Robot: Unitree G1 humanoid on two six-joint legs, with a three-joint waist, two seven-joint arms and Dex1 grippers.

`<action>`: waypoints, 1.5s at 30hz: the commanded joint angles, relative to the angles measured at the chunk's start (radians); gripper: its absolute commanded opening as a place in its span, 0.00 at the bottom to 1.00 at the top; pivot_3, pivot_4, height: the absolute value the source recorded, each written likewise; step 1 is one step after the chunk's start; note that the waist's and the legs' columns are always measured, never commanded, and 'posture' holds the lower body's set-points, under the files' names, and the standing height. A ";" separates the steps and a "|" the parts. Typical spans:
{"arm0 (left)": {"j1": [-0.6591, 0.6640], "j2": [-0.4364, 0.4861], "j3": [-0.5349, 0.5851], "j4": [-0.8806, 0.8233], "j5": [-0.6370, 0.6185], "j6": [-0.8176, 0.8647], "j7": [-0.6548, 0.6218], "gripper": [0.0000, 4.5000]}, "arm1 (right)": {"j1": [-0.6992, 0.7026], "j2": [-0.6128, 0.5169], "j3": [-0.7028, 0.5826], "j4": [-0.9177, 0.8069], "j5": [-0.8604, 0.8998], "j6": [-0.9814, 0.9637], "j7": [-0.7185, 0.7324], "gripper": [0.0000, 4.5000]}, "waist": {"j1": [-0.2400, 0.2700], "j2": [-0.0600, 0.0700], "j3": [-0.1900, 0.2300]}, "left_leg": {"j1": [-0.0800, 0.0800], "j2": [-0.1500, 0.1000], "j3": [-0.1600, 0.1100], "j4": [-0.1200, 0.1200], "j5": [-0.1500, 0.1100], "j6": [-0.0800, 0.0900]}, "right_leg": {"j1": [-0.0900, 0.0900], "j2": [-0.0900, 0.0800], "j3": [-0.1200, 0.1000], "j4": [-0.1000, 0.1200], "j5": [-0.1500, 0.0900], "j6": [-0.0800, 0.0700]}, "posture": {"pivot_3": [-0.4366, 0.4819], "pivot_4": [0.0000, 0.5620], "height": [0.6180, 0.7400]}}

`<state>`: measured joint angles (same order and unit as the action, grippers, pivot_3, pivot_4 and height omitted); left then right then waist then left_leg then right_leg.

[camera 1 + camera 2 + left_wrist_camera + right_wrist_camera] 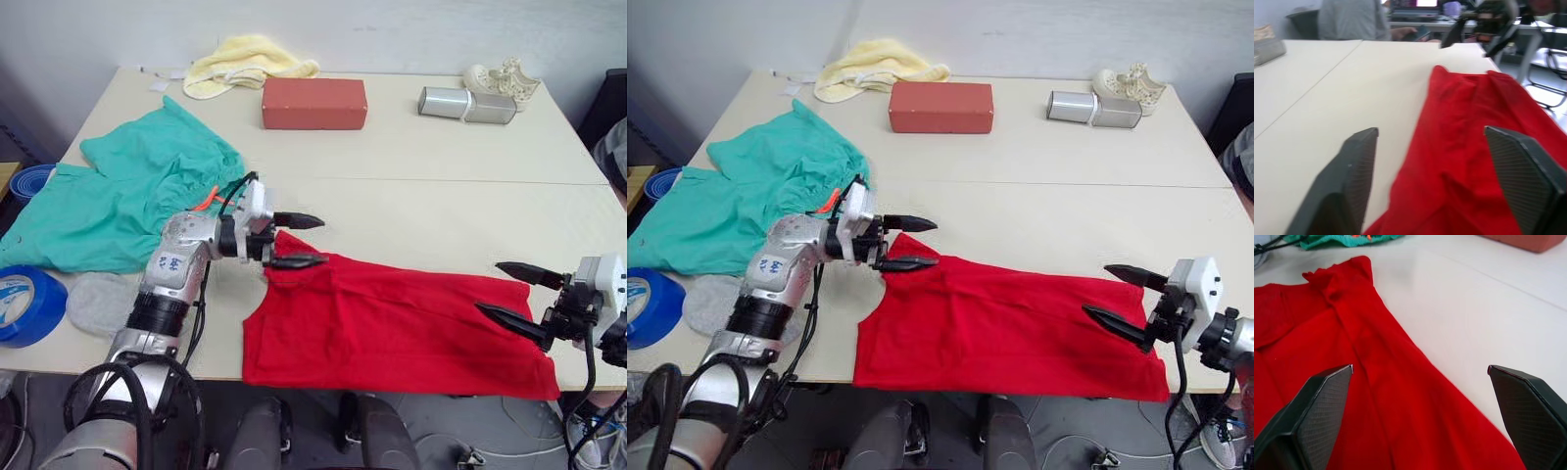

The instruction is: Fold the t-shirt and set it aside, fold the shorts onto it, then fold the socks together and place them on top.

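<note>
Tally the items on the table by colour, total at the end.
Red: 2, t-shirt, box
Teal: 1, shorts
Yellow: 1, towel
Grey: 1, sock
Silver: 1, canister
Cream: 1, ornament
Blue: 1, tape roll
Total: 8

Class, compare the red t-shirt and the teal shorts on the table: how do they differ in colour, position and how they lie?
The t-shirt is bright red; the shorts are teal-green. The t-shirt lies at the table's near edge, between the open left pincer and the open right pincer; the shorts lie further back on the robot's left. The t-shirt looks partly folded and fairly flat; the shorts lie rumpled. Both are unheld.
</note>
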<state>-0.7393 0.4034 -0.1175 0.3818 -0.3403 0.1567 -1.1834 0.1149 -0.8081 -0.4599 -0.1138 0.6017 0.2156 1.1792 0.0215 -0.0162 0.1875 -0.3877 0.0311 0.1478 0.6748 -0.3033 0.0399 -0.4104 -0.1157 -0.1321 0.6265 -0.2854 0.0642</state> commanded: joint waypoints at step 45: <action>0.074 -0.016 -0.043 0.025 0.211 -0.027 0.194 0.00 | -0.148 0.141 0.283 0.015 -0.287 -0.059 -0.315 0.00 | 0.000 0.000 0.000 | -0.002 0.001 0.000 0.002 -0.003 0.001 | -0.001 -0.001 0.000 0.000 0.000 0.000 | 0.48 0.27 1.00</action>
<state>-0.6563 0.3821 -0.1586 0.4180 -0.1351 0.1260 -0.9892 -0.0236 -0.6690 -0.1840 -0.0924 0.3320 0.1629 0.8862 0.0213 -0.0162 0.1875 -0.3894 0.0318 0.1479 0.6772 -0.3058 0.0406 -0.4115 -0.1165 -0.1325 0.6268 -0.2857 0.0637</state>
